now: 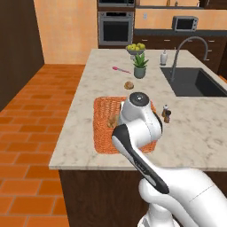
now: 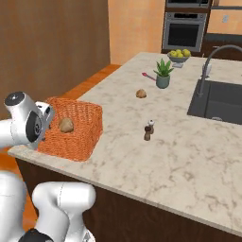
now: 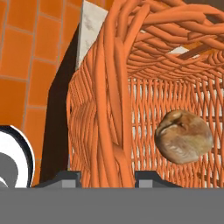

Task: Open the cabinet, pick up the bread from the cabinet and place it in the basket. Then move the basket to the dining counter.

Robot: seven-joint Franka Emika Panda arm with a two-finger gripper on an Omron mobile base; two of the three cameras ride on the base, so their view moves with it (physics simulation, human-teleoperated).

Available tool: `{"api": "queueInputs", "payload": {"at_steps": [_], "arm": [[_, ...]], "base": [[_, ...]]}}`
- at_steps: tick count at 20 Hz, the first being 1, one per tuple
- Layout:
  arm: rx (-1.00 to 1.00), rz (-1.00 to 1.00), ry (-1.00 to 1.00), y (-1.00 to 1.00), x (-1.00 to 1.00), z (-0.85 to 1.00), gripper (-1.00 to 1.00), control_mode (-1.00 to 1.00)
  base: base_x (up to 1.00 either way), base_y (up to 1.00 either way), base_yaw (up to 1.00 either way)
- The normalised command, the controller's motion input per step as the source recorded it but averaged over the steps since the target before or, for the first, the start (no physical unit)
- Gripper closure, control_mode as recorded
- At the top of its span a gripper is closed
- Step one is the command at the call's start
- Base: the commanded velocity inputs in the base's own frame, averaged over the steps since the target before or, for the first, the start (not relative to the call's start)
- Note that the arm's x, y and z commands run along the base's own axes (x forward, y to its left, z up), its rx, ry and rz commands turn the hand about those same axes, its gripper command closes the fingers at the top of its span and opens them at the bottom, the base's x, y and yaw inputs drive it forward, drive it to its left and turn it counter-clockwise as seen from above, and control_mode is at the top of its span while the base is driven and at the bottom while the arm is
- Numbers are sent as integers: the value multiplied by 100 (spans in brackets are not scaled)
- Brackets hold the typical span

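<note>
- The bread (image 3: pixel 183 136) lies inside the basket (image 2: pixel 87 124), so the pick-and-place part looks done.
- The basket is held just above the pale desk (image 2: pixel 156 151) near its front corner; judging by that, the carry is at or near its end, with the lowering and the release left.
- The hand (image 3: pixel 103 177) straddles the basket's near wall, one finger (image 3: pixel 65 178) outside and one inside, jaws narrow and clamped on the wicker.
- The right base view shows the roll through the open top; the left base view hides much of the basket behind the arm.
- A second roll (image 1: pixel 129 85), a potted plant (image 1: pixel 140 65) and shakers (image 2: pixel 149 130) stand farther along the desk.
</note>
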Motion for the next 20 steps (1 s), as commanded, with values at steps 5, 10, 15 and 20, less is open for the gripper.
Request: {"api": "queueInputs", "payload": {"at_steps": [5, 10, 15, 20], "arm": [[-2, 10, 1, -4, 100, -30, 100, -100], [-6, 1, -8, -4, 100, -40, 100, -100], [-10, 0, -8, -6, 100, -40, 100, -100], [-6, -1, 2, -3, 84, -27, 100, -100]], "base": [[0, 0, 0], [0, 0, 0], [0, 0, 0], [0, 0, 0]]}}
